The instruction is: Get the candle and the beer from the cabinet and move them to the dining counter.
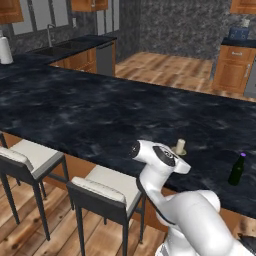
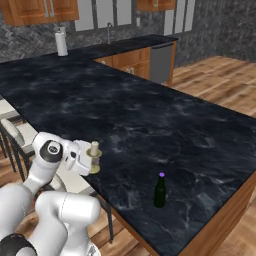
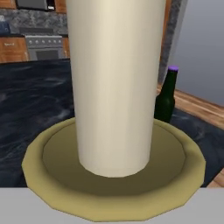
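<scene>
1. Right, the gripper (image 2: 86,161) is closed on the candle (image 2: 94,148), holding it at the near edge of the dining counter (image 2: 150,115), just above or at the black marble surface; I cannot tell whether the olive dish base has touched down.
2. The candle stands upright in the grip, which makes sense: its round base has to meet the counter flat if it is to stay standing once let go.
3. The beer (image 2: 160,191) already stands upright on the same counter, well to the right of the candle, near the corner. From the hand view it shows just behind the candle's dish.
4. So one of the two things looks delivered, and the candle seems to be in its final placing step.
5. The arm reaches over the stools (image 1: 105,192) from the seating side, which is likely why both items sit close to this edge.
6. A paper-towel roll (image 2: 61,42) stands far off on the back counter, uninvolved.
</scene>
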Available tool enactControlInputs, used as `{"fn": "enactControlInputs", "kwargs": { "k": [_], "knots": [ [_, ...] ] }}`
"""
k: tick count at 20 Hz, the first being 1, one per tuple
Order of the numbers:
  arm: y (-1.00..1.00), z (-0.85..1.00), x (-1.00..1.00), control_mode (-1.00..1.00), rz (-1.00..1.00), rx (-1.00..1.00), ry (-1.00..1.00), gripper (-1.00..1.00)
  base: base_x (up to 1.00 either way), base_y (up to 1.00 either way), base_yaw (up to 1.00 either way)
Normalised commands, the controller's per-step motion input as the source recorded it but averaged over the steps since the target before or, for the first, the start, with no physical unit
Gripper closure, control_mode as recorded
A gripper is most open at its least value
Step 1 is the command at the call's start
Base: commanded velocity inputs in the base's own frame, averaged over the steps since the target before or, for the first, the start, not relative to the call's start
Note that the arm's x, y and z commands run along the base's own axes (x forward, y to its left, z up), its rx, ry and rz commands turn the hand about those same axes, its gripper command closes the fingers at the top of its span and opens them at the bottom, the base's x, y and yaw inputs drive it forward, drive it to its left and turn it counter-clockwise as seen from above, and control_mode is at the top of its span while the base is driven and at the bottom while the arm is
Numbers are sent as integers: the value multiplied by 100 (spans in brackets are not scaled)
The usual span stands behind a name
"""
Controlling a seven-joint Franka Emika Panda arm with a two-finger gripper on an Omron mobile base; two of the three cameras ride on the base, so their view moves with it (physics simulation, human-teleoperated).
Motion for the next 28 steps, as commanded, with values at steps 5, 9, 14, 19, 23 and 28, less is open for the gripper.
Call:
{"fn": "enactControlInputs", "kwargs": {
  "k": [5, 9, 14, 19, 23, 28],
  "knots": [
    [-9, -23, 8, -100, -1, 0, 0, 100, 0, 0, 0],
    [-14, -17, 13, -100, -1, 0, 0, 100, 0, 0, 0],
    [-13, -18, 6, -100, 0, 0, 3, 100, 0, 0, 0],
    [-12, -27, 4, -100, 0, -1, 2, 100, 0, 0, 0],
    [-17, -24, 8, -100, 0, -2, 0, 100, 0, 0, 0],
    [-16, -18, 6, -100, 0, 0, 0, 100, 0, 0, 0]
  ]
}}
